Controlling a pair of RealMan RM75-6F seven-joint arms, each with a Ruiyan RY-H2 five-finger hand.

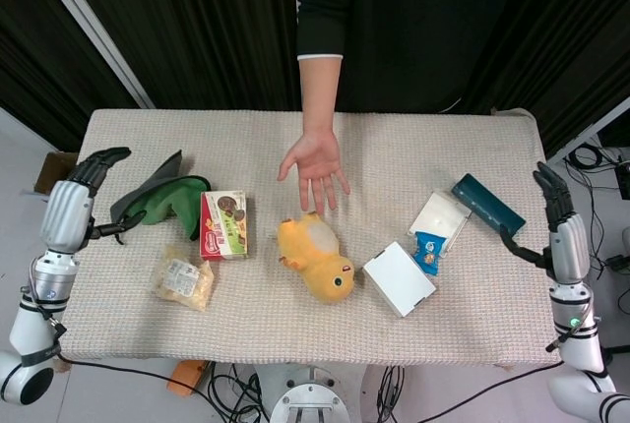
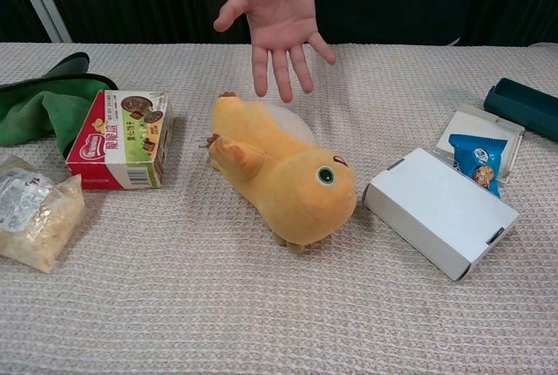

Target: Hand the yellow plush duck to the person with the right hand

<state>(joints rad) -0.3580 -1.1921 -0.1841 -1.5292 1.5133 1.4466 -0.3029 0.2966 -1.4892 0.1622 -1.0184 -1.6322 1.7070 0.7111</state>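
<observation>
The yellow plush duck [image 1: 315, 258] [image 2: 281, 168] lies on its side in the middle of the table, head toward the front right. The person's open palm [image 1: 314, 166] [image 2: 275, 19] hovers just behind it, fingers pointing at the duck. My right hand [image 1: 560, 229] is raised at the table's right edge, fingers extended and empty, far from the duck. Off the left edge my left hand [image 1: 77, 203] hangs empty with fingers loosely apart. Neither hand shows in the chest view.
A white box [image 1: 399, 278] [image 2: 440, 210] lies right of the duck, with a blue snack packet [image 1: 429, 251] on a white pouch [image 1: 442, 214] and a dark teal case [image 1: 487, 206] beyond. Left of the duck sit a red-green carton [image 1: 224, 224], a clear bag [image 1: 184, 279] and green cloth [image 1: 162, 200].
</observation>
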